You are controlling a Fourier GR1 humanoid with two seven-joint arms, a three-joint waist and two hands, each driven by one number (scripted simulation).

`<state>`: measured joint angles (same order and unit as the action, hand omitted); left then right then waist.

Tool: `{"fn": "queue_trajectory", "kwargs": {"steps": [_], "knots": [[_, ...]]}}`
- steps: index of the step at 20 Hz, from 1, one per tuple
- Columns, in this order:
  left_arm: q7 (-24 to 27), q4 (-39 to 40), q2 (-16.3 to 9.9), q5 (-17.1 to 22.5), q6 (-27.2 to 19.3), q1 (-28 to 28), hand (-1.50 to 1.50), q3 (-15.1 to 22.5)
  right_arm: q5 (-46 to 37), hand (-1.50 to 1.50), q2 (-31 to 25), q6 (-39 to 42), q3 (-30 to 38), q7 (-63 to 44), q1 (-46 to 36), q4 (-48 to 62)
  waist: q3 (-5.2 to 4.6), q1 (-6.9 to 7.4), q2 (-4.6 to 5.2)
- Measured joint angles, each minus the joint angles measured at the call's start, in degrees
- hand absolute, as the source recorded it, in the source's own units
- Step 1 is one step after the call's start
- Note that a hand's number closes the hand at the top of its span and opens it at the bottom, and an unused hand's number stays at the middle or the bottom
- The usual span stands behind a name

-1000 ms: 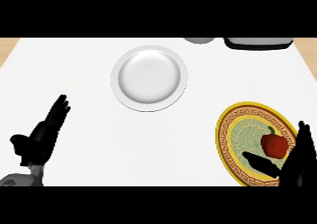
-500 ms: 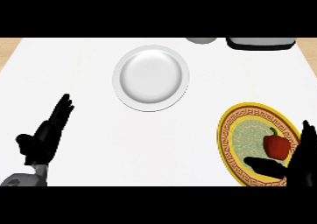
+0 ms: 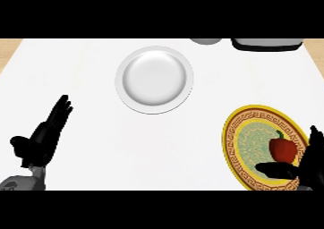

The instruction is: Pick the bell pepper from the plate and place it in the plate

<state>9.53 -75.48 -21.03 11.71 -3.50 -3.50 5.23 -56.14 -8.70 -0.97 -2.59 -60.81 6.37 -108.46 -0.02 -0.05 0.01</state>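
Right hand (image 3: 315, 162) sat at the lower right, over the near edge of the gold plate (image 3: 239, 134). Spread open, fingers straight up on the pepper's right side, thumb (image 3: 275, 170) poking left just under the pepper. Held nothing. Hard to tell if any finger touched the pepper or only came close.

Left hand (image 3: 44, 136) rested at the lower left of the white surface (image 3: 78, 53). Open too, fingers straight and pressed close together, pointing up and a little right. Touched nothing, well apart from both plates.

Red pepper (image 3: 282, 149) lay on the gold plate, on the green middle part, toward the right side. Stood long from top to bottom in the view, green stem at the top pointing away from the robot, fat end toward the thumb.

White plate (image 3: 153, 79) lay farther back, left of the gold plate, well apart from the pepper. Nothing on it.

Part of the gold plate's right and lower rim hidden behind the right hand. Right hand cut off by the edge of the view. Grey round thing (image 3: 206, 41) and dark boxy thing (image 3: 267, 44) at the back edge, both cut off, too little showing to name them.
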Motion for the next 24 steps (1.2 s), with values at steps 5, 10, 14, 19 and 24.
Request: {"fn": "queue_trajectory", "kwargs": {"steps": [5, 10, 14, 19, 24], "knots": [[-1.2, -0.7, 1.5, -1.9, -0.1, 0.0, 0.0, -0.7, -0.9, -1.5, 1.2, 0.1, 1.7, 1.5, -2.2, 6.2, 0.02, 0.09, 0.0], [-0.1, 0.3, 2.7, -3.3, 1.1, 0.1, 0.0, -1.7, -2.0, -1.5, 1.4, -0.4, 4.2, 2.7, -4.3, 12.3, 0.02, 0.09, 0.0], [0.0, 1.6, 3.6, -4.4, 1.8, -0.6, 0.0, -2.8, -1.1, 1.5, 1.1, -0.7, 6.2, 4.5, -4.5, 14.5, -0.03, 0.04, -0.04], [-1.9, -0.1, 3.7, -4.9, 2.6, -0.8, 0.0, -3.8, 2.7, 1.5, 0.5, -1.2, 7.6, 10.3, -4.8, 17.8, -0.51, 0.03, -0.4], [-1.6, -0.2, 4.3, -5.9, 3.2, -0.3, 0.0, -4.8, 2.6, 1.5, 0.7, -2.2, 7.3, 12.7, -5.8, 19.6, -0.73, 0.0, -0.57]]}}
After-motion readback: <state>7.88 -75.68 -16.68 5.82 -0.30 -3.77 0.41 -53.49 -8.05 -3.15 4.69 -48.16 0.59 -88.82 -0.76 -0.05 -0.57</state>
